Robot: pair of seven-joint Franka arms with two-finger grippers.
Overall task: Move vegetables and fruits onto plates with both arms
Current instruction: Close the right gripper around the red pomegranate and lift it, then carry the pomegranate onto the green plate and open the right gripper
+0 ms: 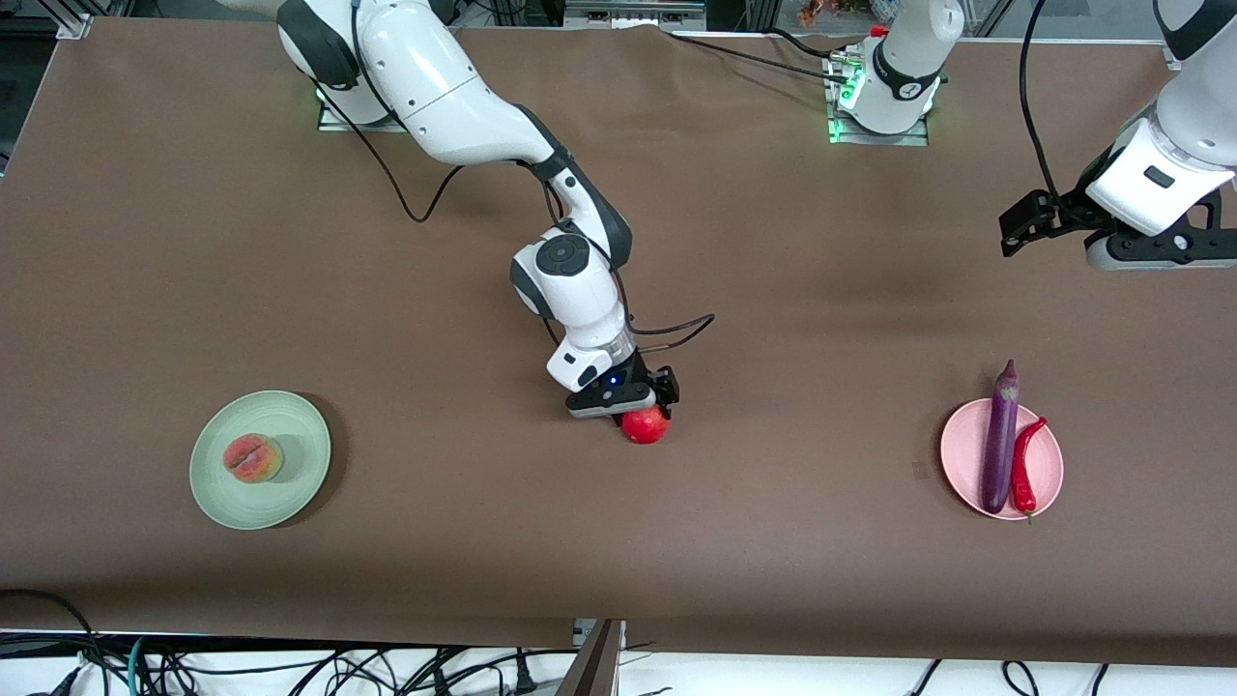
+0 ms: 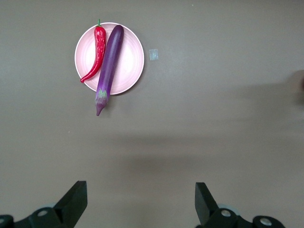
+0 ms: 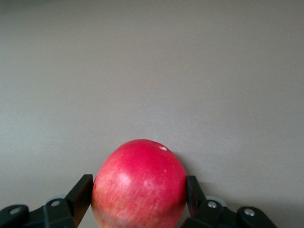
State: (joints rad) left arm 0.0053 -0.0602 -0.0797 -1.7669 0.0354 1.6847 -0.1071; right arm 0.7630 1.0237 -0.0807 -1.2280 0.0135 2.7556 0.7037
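Note:
My right gripper (image 1: 643,411) is down at the middle of the table, shut on the red pomegranate (image 1: 646,425); in the right wrist view both fingers press the sides of the pomegranate (image 3: 140,185). The peach (image 1: 253,457) lies on the pale green plate (image 1: 217,503) toward the right arm's end. The purple eggplant (image 1: 1000,445) and red chili pepper (image 1: 1024,474) lie side by side on the pink plate (image 1: 1049,454) toward the left arm's end. My left gripper (image 1: 1160,259) waits high up, open and empty (image 2: 140,204); its view shows eggplant (image 2: 109,61), chili (image 2: 97,47) and pink plate (image 2: 130,57).
A small pale scrap (image 1: 918,471) lies on the brown table beside the pink plate, also in the left wrist view (image 2: 153,55). A black cable (image 1: 676,329) loops off the right wrist. Loose cables (image 1: 290,667) hang at the table edge nearest the front camera.

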